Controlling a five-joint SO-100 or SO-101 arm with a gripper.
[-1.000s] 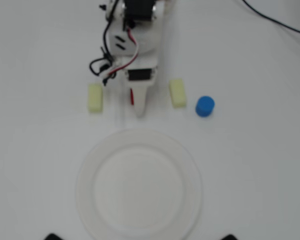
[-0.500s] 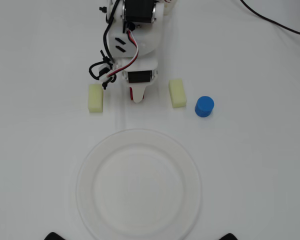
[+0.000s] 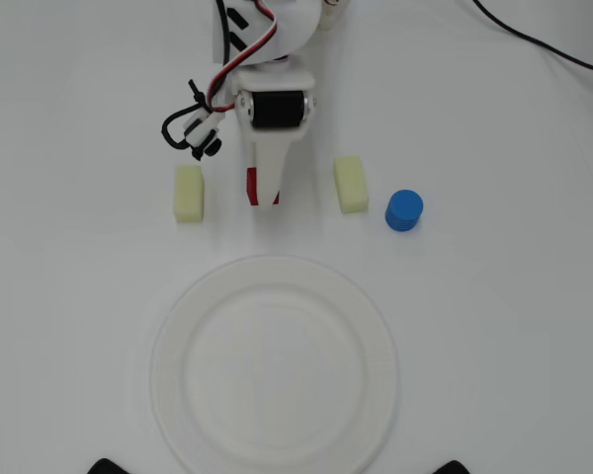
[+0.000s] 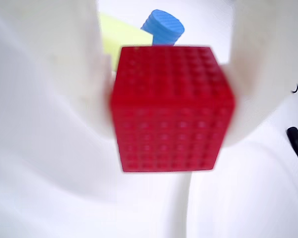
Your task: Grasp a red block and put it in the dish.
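My jaws are clamped on the red block (image 4: 171, 109), one finger pressing each side of it in the wrist view, so the gripper (image 3: 263, 194) has the cube pinned between its tips. From overhead only slivers of red show beside my white finger, and I'm sitting between the two yellow blocks (image 3: 189, 192), with the blue cylinder (image 3: 404, 210) off to the right past the right-hand yellow one. The dish (image 3: 178, 326) is just below me in that view, empty, its rim near the block but not touching it. I can't tell whether the cube is off the table yet or just squeezed in place. So the way I'd play it: keep the squeeze steady, go straight up first so I don't drag the cube or clip the yellow blocks either side, then carry it over the rim toward the middle of the dish and only let go once it's low, since a cube dropped from height could bounce off that smooth plastic.
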